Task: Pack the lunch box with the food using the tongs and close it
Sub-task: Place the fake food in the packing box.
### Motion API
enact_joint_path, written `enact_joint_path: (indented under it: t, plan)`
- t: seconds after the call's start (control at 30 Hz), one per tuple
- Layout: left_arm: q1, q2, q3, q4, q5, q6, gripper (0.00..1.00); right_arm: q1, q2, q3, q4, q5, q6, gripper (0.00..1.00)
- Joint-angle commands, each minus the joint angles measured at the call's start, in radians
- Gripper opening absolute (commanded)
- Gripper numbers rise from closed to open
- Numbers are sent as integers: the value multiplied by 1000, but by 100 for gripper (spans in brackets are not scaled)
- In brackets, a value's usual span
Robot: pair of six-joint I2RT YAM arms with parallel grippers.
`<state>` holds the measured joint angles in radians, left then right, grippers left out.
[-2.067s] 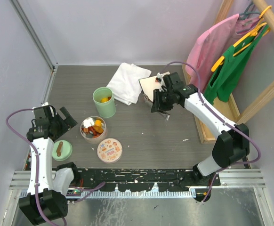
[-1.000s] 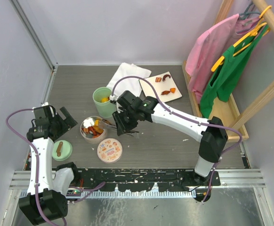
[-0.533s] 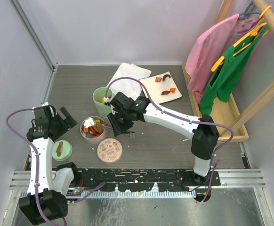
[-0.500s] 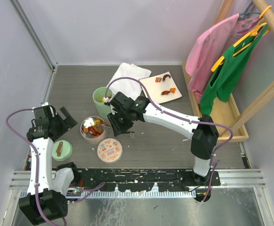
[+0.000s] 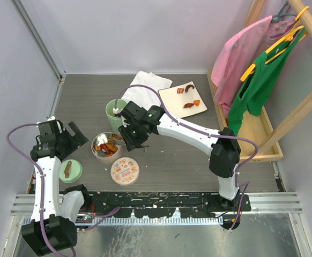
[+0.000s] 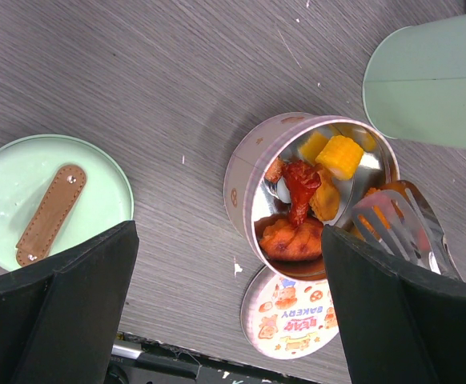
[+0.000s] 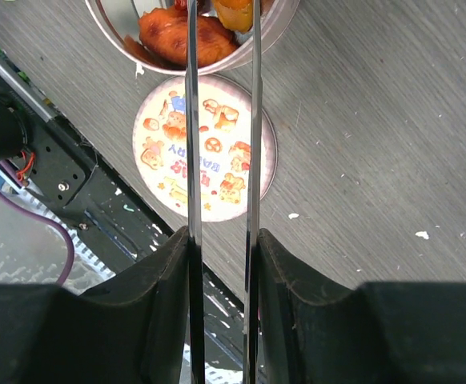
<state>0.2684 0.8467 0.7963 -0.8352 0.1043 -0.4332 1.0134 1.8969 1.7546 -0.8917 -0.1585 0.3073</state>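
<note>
Metal tongs [image 7: 191,160], clamped in right fingers [image 7: 165,304], reach the part-filled lunch box [image 6: 245,172]. Left fingers [image 6: 65,312] gape; plated food [image 5: 190,104], closing remain.

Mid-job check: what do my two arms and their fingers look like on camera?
Both the left arm and right arm have smooth white links with black joints and wrists. A thin purple cable loops alongside each. The fingers are broad, matte black and unmarked.
</note>
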Motion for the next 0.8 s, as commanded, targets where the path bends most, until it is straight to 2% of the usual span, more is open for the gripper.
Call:
enact_joint_path:
  t: [0.0,0.77]
  plan:
    - [-3,-8,21,26,-4,7,98,6,3,71,-11,24,-33,40]
    - [-3,-6,21,25,-2,7,98,5,-13,52,-1,28,-17,43]
